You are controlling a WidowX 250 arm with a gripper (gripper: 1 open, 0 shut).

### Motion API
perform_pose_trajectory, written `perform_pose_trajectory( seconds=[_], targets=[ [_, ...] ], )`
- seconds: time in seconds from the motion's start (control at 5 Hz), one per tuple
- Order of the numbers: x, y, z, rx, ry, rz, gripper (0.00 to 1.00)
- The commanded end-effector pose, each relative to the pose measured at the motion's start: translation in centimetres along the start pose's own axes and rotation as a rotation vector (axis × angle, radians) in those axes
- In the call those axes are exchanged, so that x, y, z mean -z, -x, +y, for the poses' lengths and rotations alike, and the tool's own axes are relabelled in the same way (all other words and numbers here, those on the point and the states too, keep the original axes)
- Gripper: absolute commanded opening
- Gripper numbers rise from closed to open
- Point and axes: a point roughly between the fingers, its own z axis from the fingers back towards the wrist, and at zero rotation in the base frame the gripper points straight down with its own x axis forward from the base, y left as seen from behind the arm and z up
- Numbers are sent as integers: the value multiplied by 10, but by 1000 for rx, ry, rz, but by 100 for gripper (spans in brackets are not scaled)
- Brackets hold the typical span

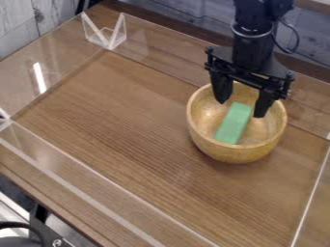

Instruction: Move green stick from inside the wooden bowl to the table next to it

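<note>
The pincer (242, 99) is wide open and has hold of nothing; its two fingers stand above the far part of the wooden bowl (204, 135), at right of the frame. The green stick (233, 123) lies inside, on the bowl's floor. If the fingers go down wrongly aligned, one may land on the rim and tip or push the bowl. A shallow grip could let the stick slip before it reaches the table (116, 125).

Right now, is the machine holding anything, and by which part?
Nothing is held: the black gripper is open above the green rectangular stick in the round wooden bowl.
</note>
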Motion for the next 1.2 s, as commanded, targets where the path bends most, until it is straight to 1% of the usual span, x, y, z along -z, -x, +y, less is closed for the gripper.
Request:
perform_pose_trajectory(
  seconds=[0.0, 1.0],
  targets=[
    [-16, -5, -4, 11, 3, -67, 100],
    [-13, -7, -4, 10, -7, -84, 100]
  ],
)
